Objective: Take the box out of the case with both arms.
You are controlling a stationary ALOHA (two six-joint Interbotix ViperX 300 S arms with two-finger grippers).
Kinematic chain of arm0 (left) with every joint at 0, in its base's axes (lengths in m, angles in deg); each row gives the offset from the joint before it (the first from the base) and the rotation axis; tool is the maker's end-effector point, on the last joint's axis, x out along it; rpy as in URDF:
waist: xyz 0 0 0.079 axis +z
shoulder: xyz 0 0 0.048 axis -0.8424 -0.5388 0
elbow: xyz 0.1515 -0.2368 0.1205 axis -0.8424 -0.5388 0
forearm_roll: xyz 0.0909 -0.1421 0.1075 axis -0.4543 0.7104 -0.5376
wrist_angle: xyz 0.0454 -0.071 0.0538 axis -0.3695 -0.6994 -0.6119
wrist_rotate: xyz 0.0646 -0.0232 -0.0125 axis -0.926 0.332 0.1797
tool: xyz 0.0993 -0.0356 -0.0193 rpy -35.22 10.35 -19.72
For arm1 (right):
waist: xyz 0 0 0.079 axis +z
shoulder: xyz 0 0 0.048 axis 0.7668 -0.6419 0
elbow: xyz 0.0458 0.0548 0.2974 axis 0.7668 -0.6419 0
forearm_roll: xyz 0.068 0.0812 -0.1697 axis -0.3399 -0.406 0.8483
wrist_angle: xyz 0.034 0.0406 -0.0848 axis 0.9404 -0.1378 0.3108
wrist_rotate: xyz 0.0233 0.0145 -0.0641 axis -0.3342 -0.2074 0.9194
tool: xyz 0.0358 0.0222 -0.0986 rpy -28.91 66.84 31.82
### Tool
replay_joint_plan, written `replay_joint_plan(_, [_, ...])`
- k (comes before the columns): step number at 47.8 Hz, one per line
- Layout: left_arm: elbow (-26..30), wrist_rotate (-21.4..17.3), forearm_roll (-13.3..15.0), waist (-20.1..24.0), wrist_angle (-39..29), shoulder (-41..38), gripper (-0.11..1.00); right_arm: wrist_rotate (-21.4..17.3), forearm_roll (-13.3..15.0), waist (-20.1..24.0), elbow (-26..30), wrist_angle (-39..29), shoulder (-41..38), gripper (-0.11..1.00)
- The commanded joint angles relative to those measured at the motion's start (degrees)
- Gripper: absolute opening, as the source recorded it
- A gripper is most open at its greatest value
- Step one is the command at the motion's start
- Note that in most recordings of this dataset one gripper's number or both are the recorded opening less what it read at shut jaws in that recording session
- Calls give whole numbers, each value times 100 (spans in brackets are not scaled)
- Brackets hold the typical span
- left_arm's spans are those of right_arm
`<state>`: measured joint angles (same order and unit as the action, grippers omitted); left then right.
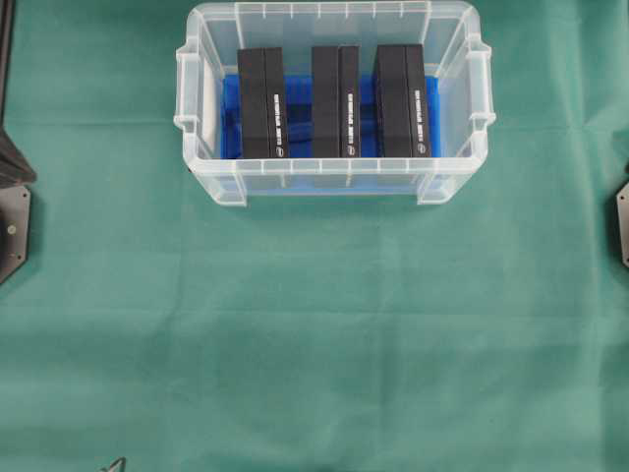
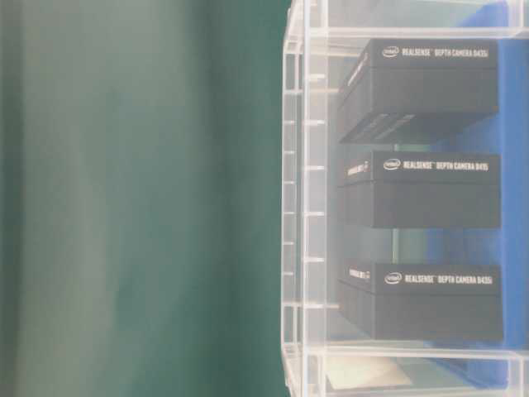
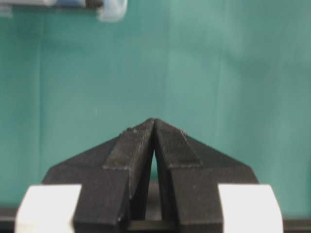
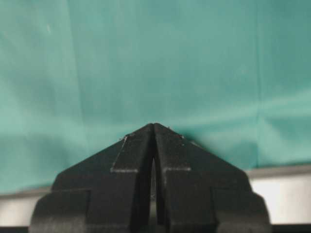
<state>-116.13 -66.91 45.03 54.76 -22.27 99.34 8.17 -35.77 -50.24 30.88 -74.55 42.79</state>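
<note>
The clear translucent rectangular plastic case (image 1: 334, 182) with its rimmed edge and side handles sits in the upper middle of the overhead view, on the bench covered by a green cloth (image 1: 314, 344). Its floor carries a bright blue lining (image 1: 300, 123). Inside stand three black rectangular cardboard boxes side by side with gaps between them: the left box (image 1: 261, 103), the middle box (image 1: 335, 101) and the right box (image 1: 401, 100) (white print on them reads as a depth camera label in the table-level view).

The left gripper (image 3: 154, 121) fills the lower half of the left wrist view, its black fingers (image 3: 127, 150) pressed together at the tips, pinching nothing, pointing across bare green cloth; a corner of the case shows at the top left of that frame. The right gripper (image 4: 153, 125) sits the same way in the right wrist view, its fingers (image 4: 130, 153) pressed together and empty, over green cloth, with a pale strip along the bottom edge.

In the overhead view only dark arm parts show at the left edge (image 1: 14, 221) and the right edge (image 1: 622, 224), both well apart from the case.
</note>
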Motion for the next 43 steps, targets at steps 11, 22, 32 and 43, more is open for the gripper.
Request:
replay_joint_plan(11, [255,352,0,-44,-290,-229,0,-105,9,0,149,-70,-79,0])
replay_joint_plan(22, [220,3015,-114,141,-308,-114,0,-1934,114,0,141,-88,-114,0])
replay_joint_plan(32, [220,5889,-167,246,-668,-123,0,-4500,281,0,132,-149,-193,0])
replay_joint_plan(43, [229,7699,-167,237,-1274,-185,0,-6346,404,9,132,-158,-255,0])
